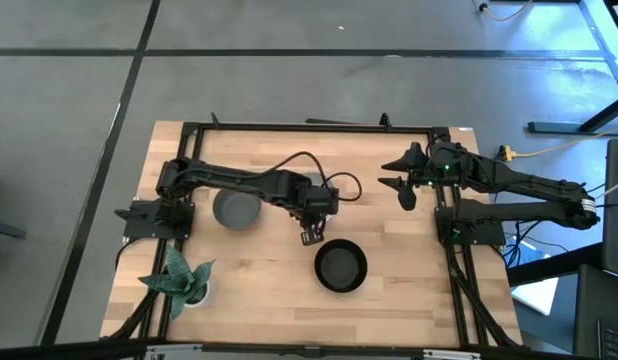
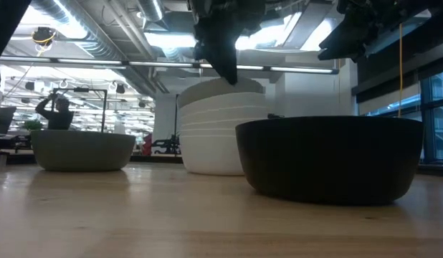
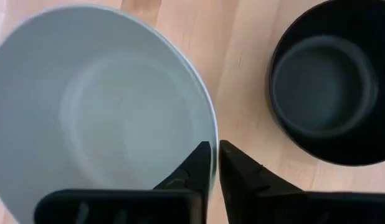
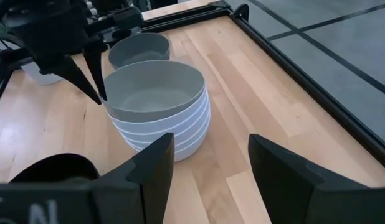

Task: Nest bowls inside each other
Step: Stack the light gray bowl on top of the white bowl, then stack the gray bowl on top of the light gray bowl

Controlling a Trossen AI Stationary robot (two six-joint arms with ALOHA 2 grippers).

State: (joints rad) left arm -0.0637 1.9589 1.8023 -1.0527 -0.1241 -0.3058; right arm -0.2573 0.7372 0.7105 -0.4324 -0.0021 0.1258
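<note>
Left gripper [image 4: 93, 78] over the near rim of the bowl stack [image 4: 160, 112], fingers [image 3: 199, 163] almost shut with just a thin gap, holding the top grey bowl's rim. Right gripper [image 4: 208, 162] up high off to the side of the stack, fingers half open and empty. Top grey bowl [image 3: 99, 118] sitting in the white ones, another grey bowl [image 1: 235, 209] just past the stack, black bowl [image 1: 340, 266] near the stack.

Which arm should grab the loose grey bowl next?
Probably the left. The left gripper hangs at the rim of the stack, and the loose grey bowl sits beside that arm. The right gripper, open, waits across the table, farther from that bowl.
</note>
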